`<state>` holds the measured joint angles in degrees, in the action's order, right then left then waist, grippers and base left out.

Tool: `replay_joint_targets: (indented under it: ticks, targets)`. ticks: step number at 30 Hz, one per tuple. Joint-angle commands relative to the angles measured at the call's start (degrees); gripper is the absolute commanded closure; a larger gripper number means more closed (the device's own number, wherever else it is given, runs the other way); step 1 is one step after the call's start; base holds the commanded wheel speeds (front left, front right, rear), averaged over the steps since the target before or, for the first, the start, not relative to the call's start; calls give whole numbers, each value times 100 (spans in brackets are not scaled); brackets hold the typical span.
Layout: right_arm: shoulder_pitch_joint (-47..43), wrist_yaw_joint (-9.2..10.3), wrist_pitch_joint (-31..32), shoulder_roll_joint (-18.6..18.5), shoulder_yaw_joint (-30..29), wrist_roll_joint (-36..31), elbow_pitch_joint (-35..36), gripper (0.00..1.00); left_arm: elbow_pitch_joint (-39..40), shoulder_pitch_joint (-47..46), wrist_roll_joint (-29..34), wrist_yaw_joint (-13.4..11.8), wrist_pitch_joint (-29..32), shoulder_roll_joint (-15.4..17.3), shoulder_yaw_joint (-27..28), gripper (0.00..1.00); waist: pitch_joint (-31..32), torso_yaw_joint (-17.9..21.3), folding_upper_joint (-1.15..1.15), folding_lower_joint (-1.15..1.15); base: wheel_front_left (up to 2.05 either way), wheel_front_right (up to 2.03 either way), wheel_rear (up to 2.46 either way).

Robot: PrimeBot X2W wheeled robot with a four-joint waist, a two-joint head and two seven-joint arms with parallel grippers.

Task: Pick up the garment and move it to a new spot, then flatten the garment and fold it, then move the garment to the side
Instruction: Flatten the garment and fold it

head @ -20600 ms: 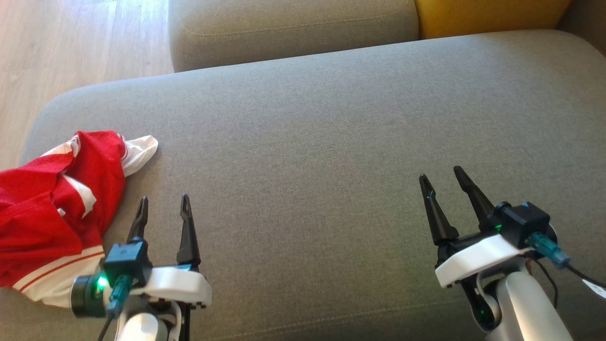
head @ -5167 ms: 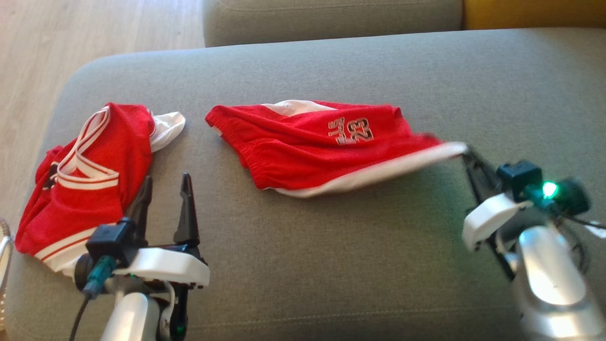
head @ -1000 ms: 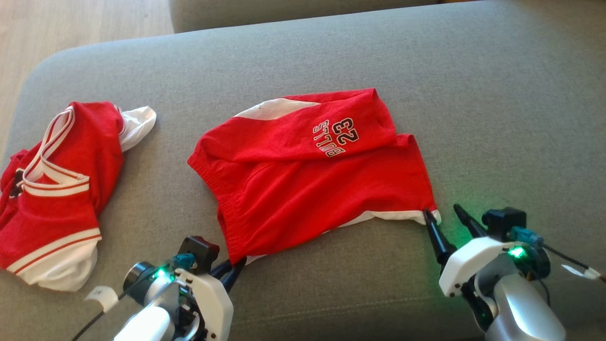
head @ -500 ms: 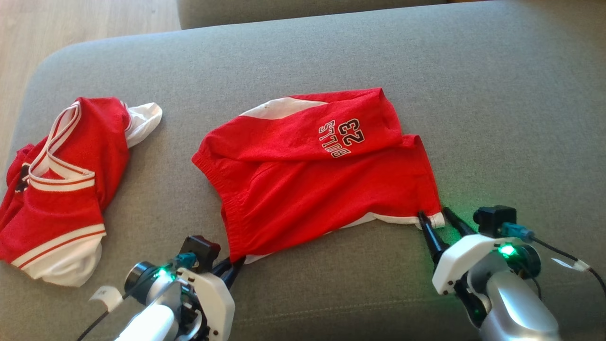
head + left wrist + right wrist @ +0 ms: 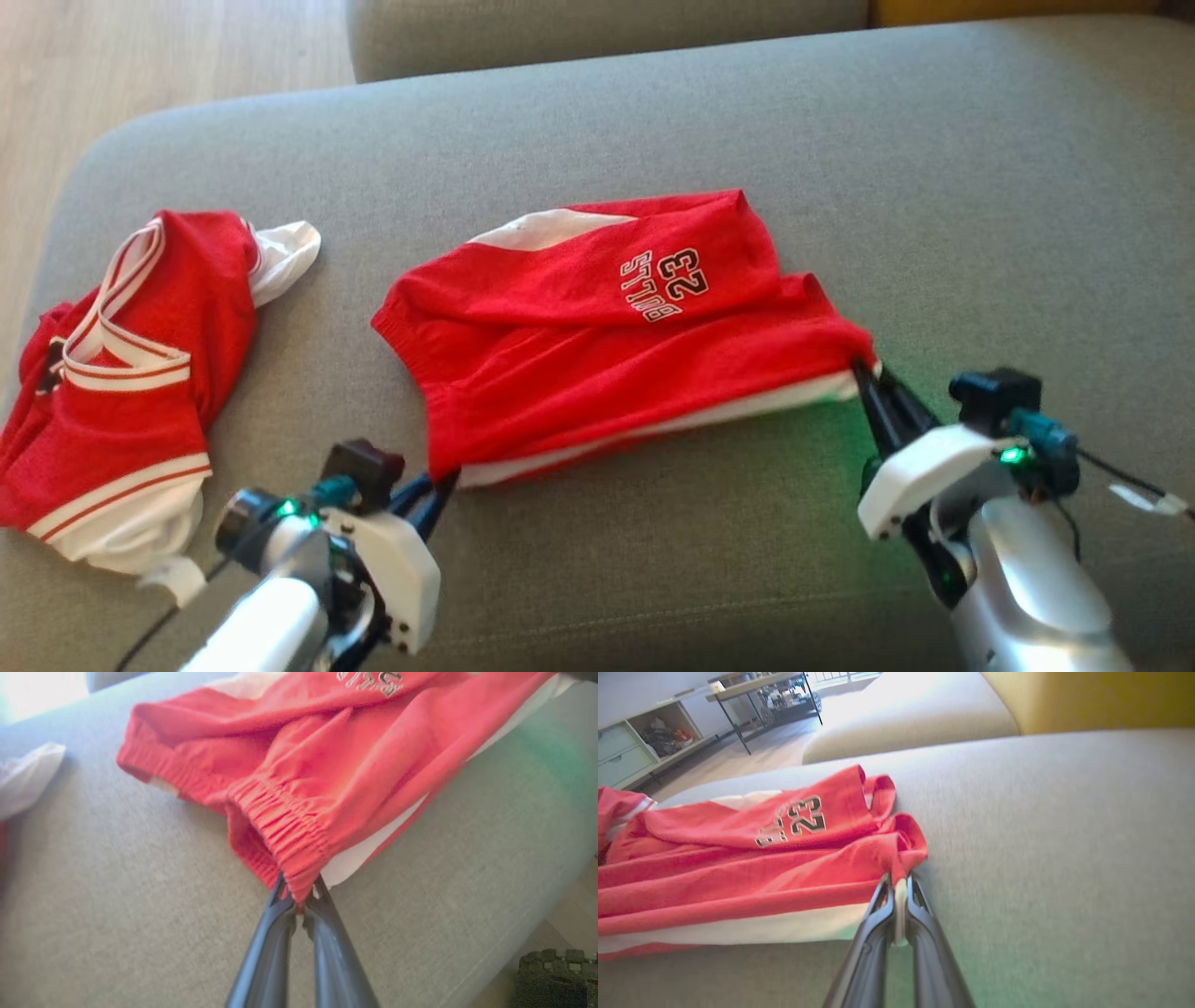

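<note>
The red Bulls 23 shorts lie on the sofa seat, stretched between both claws. The left claw is pinched tight on the elastic waistband corner, and the right claw is clamped on the white-trimmed leg hem. To flatten the shorts well, I judge both claws should draw apart evenly at one height, then lower together, clear of the red jersey beyond the left claw.

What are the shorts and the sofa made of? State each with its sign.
The shorts look like soft matte knit, likely polyester: they drape and pucker at the waistband. The sofa looks like matte grey woven upholstery: a fine weave shows.
</note>
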<state>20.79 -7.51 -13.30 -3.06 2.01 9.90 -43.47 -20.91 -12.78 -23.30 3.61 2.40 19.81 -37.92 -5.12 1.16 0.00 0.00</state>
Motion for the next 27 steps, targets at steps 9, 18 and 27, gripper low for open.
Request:
replay_joint_targets:
  ticks: [9, 18, 27]
  targets:
    - [272, 2, 10, 18, -71, 1, 1817, 100, 1389, -516, -240, -123, 120, 525, 611, 100, 444, 70, 0, 0, 0, 0, 0]
    - [13, 2, 332, 18, -235, 510, 3174, 100, 2622, -609, -683, -306, 482, 746, 1074, 100, 721, 146, 0, 0, 0, 0, 0]
    - [-423, 2, 1060, 18, -359, 1084, 4028, 100, 3570, -390, -1498, -718, 666, 636, 1717, 100, 780, 255, 0, 0, 0, 0, 0]
